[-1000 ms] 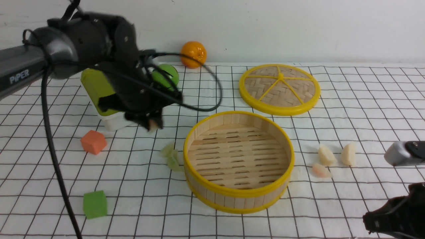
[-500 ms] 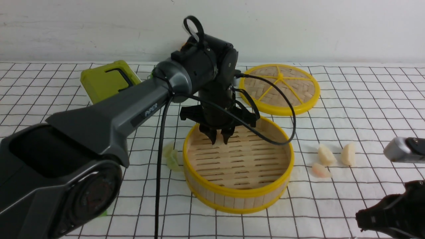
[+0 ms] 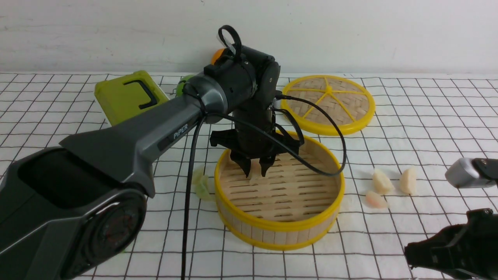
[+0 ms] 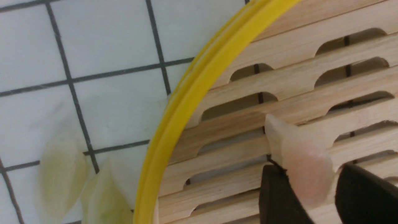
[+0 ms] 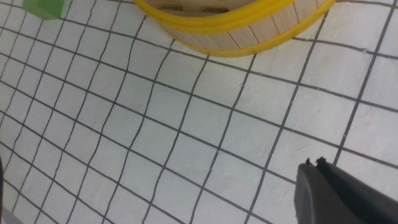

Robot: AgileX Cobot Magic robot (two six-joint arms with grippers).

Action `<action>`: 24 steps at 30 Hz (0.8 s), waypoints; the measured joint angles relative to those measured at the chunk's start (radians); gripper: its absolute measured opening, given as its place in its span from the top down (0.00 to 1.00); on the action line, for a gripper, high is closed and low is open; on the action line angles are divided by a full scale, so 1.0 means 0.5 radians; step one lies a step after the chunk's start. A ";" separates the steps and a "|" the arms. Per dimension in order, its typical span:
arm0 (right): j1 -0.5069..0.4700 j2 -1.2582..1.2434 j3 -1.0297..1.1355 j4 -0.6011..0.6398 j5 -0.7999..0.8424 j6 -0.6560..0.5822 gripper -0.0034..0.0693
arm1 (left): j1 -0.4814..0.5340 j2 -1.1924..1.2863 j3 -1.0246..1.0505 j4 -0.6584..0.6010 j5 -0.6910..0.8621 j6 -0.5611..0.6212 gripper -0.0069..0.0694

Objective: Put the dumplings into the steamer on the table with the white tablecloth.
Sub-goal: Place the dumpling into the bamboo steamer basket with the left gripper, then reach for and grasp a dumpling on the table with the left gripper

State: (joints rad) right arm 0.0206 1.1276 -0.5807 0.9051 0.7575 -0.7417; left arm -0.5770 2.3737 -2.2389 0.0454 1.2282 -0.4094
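Observation:
The steamer [image 3: 280, 227] stands mid-table on the white tablecloth [image 3: 408, 116]. My left gripper [image 3: 256, 171] reaches down inside it, jaws parted. A pinkish dumpling [image 3: 255, 177] stands on the slatted floor between them. In the left wrist view the dumpling [image 4: 303, 169] touches one finger, with a gap to the other. Two pale green dumplings [image 3: 200, 182] lie left of the steamer. Two cream dumplings [image 3: 382, 182] and a pinkish one [image 3: 375, 200] lie to its right. My right gripper [image 3: 408, 256] is shut and empty at the front right.
The flat woven lid [image 3: 327, 104] lies behind the steamer. A green box [image 3: 126, 95], a green ball [image 3: 181, 87] and an orange [image 3: 216, 56] sit at the back left, partly behind my left arm. A green cube [image 5: 46, 7] shows in the right wrist view.
My left arm swung from the left to over the steamer, then lowered slightly. Its jaws have parted and the pinkish dumpling now shows between them on the floor. The right arm crept left.

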 joint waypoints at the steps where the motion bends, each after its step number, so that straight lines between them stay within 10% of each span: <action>1: 0.000 0.000 0.000 0.002 0.002 0.000 0.95 | 0.000 0.000 0.000 0.000 -0.001 0.000 0.53; 15: 0.000 0.000 0.000 0.016 0.017 -0.002 0.95 | 0.203 -0.823 -0.017 0.471 0.024 0.192 0.45; 24: 0.000 0.000 0.000 0.025 0.015 -0.004 0.94 | 0.578 -0.627 0.393 0.037 0.024 0.234 0.48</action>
State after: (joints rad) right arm 0.0206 1.1276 -0.5807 0.9174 0.7652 -0.7434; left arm -0.2882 2.0604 -2.0426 0.0638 1.2402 -0.2924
